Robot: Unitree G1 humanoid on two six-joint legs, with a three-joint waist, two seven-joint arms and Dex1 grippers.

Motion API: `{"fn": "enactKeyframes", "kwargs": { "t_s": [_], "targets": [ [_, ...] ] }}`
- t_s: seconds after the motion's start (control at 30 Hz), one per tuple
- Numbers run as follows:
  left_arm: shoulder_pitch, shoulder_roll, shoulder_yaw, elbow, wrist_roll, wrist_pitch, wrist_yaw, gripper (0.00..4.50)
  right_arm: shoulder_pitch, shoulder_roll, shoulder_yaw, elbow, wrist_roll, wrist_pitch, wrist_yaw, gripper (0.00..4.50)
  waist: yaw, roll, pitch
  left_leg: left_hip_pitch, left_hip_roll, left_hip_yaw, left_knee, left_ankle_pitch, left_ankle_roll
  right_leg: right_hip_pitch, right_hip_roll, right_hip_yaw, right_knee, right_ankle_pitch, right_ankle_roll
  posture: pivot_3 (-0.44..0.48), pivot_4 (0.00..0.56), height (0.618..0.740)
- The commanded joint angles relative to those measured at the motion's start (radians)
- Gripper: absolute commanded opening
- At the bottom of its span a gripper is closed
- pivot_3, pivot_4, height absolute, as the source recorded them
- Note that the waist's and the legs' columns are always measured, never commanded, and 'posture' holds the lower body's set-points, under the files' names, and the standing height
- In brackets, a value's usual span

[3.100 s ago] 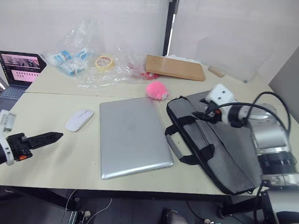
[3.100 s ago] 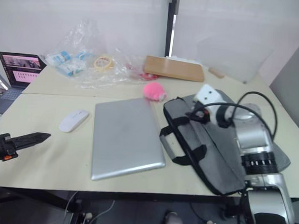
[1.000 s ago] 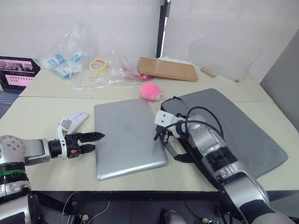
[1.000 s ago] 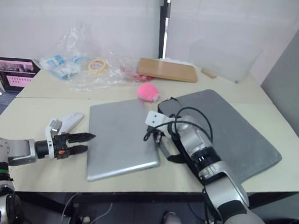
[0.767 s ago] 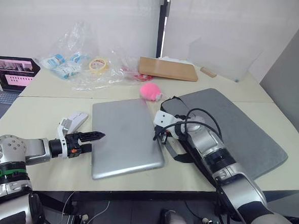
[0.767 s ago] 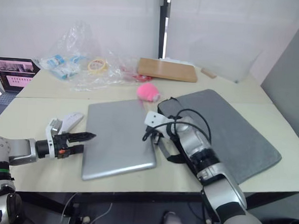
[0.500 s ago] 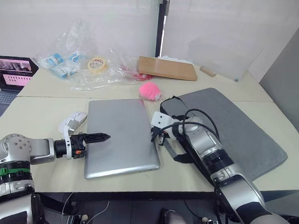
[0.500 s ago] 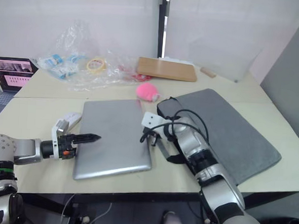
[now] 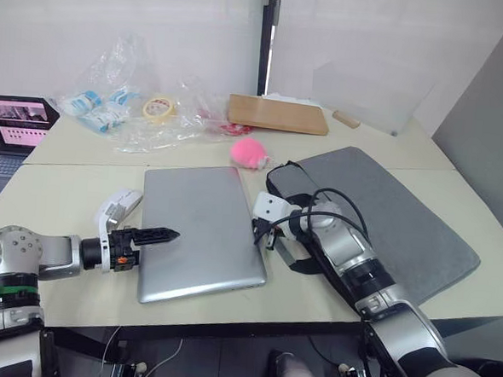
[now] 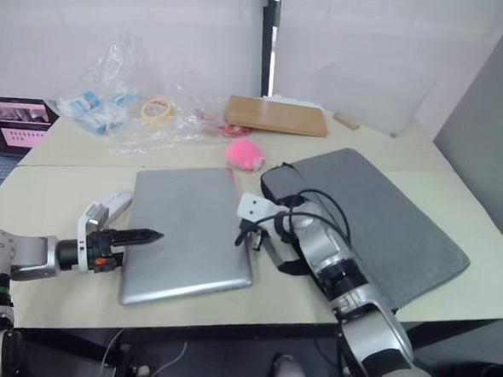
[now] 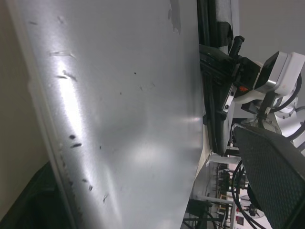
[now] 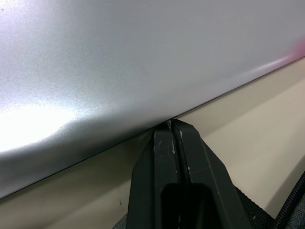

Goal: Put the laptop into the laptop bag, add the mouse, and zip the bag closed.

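- The laptop [image 9: 202, 231] lies on the table [image 9: 55, 194] with its left edge raised, between the two grippers.
- The left gripper [image 9: 168, 234] hangs over the laptop's left part, its tips pointing right; one finger rides above the silver lid and one shows below its left edge, so the pair stand apart about that edge.
- The right gripper [image 12: 170, 125] has its fingers pressed together, tips touching the laptop's right edge.
- The laptop bag [image 9: 386, 218] lies just right of the laptop, under the right arm.
- The mouse [image 9: 121, 204] sits just left of the laptop, beyond the left gripper.
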Motion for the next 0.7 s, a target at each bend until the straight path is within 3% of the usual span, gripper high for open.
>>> {"fn": "enactKeyframes", "kwargs": {
  "t_s": [0.03, 0.4, 0.7],
  "targets": [
    [-0.006, 0.019, 0.033, -0.021, -0.048, 0.003, -0.013, 3.96, 0.004, 0.006, 0.004, -0.026, 0.020, -0.009, 0.013, 0.00, -0.001, 0.000, 0.000, 0.000, 0.000, 0.000, 0.000, 0.000, 0.000, 0.000, 0.000, 0.000, 0.000, 0.000, 0.000, 0.000, 0.150, 0.740],
    [0.034, 0.056, 0.001, -0.036, -0.185, 0.003, 0.020, 0.46, -0.002, 0.016, 0.001, -0.013, 0.024, -0.018, 0.006, 0.00, -0.003, 0.000, 0.000, 0.000, 0.000, 0.000, -0.001, 0.000, 0.000, 0.000, 0.000, 0.000, 0.000, 0.000, 0.000, 0.000, 0.150, 0.740],
    [0.104, 0.048, -0.004, -0.084, -0.358, 0.003, 0.140, 0.31, 0.004, 0.013, -0.061, -0.086, 0.088, 0.050, 0.000, 0.00, -0.002, 0.000, 0.000, 0.000, 0.000, -0.001, -0.002, 0.000, 0.000, -0.001, 0.000, -0.001, -0.001, -0.001, -0.001, 0.000, 0.150, 0.740]
  ]
}}
